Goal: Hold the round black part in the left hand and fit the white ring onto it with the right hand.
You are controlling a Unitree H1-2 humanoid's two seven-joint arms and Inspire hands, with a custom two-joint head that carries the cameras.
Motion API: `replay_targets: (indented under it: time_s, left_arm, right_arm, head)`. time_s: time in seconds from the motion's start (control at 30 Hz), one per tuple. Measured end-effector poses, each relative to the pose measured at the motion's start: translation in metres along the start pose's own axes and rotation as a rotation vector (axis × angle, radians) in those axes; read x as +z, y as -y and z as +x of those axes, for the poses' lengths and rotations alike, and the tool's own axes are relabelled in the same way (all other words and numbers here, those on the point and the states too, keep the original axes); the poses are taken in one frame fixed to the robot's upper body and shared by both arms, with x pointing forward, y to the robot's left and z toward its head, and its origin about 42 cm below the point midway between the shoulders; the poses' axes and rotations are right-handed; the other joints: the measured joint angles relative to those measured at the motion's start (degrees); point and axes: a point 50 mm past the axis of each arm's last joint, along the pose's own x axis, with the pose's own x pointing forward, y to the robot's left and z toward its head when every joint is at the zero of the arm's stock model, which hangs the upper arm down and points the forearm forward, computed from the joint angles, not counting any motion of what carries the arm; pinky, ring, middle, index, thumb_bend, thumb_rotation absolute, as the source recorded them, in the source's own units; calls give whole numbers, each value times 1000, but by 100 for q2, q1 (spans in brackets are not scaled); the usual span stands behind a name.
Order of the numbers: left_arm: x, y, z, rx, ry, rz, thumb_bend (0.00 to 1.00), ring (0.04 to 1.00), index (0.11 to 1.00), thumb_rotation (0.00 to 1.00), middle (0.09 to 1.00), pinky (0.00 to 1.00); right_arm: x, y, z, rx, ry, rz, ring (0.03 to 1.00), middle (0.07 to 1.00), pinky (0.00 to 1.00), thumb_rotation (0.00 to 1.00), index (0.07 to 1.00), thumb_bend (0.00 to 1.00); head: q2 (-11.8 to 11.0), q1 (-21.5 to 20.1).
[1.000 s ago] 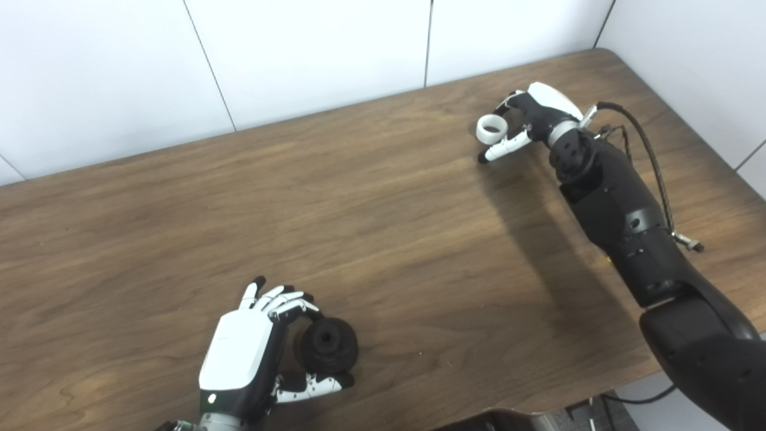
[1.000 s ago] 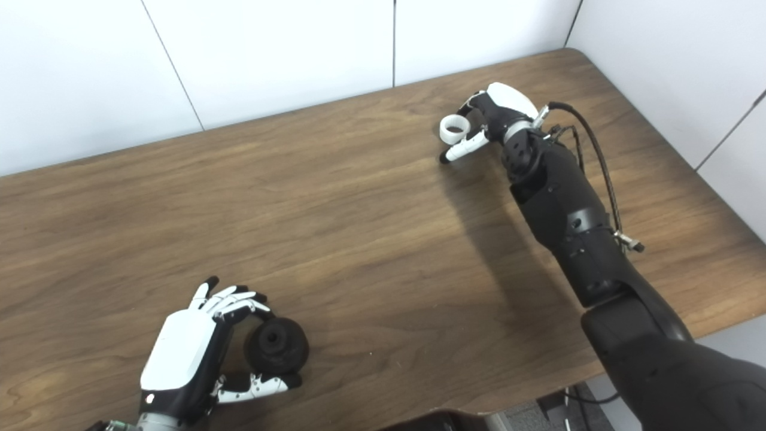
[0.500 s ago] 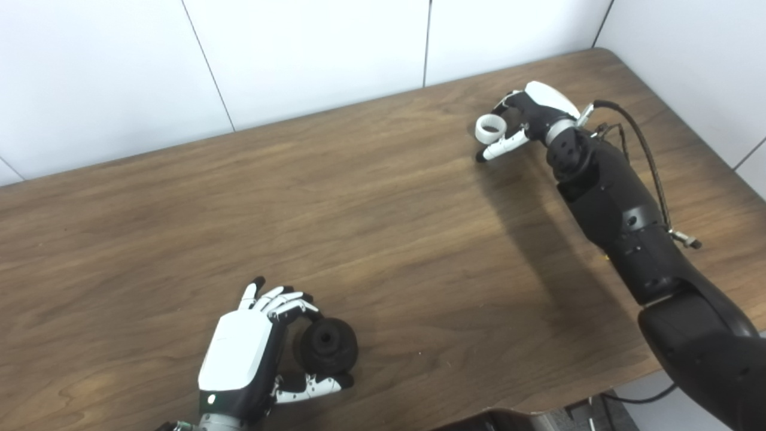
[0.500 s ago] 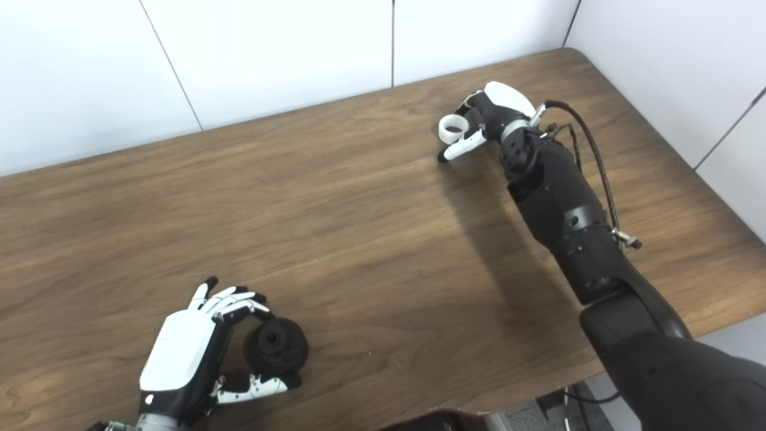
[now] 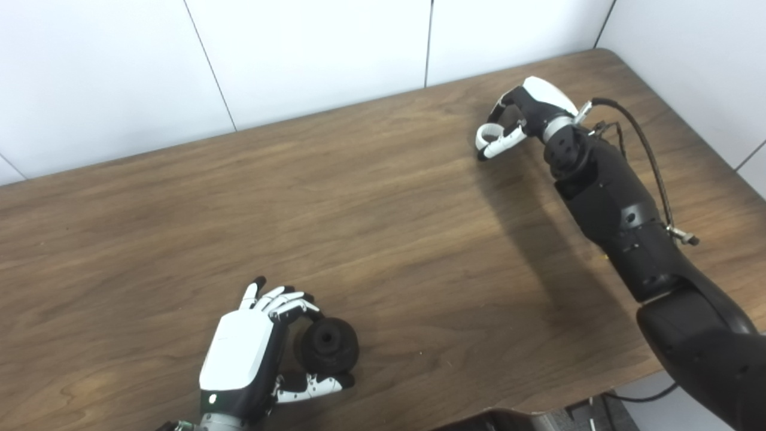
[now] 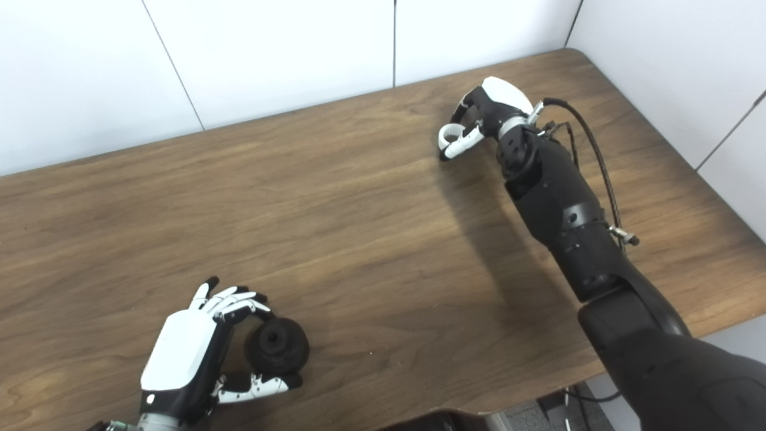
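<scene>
The round black part [image 5: 329, 345] sits low on the wooden table [image 5: 389, 239] near its front edge, with its centre hole facing up. My left hand [image 5: 242, 353] wraps it from the left, fingers on its far side and thumb under its near side. At the far right of the table my right hand [image 5: 529, 111] has its fingers curled down over the white ring [image 5: 482, 135]. The ring is pinched between fingers and thumb, roughly flat and partly hidden.
White wall panels [image 5: 311, 54] run along the table's back edge and right side. A black cable [image 5: 645, 143] loops off my right forearm. The table's front edge [image 5: 479, 413] lies just below my left hand.
My right hand's fingers have closed over the white ring, which still lies roughly flat. The left hand and the black part have not moved.
</scene>
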Motion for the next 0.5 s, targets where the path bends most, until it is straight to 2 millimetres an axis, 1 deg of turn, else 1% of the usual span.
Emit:
replay_targets:
  time_s: [0.5]
  left_arm:
    - [1,0,1,1,-2,-5,523,861,483,53,764,1000]
  right_arm:
    - [-2,1,-1,5,10,-5,920,831,900,135,488,517]
  head:
    - [18,35]
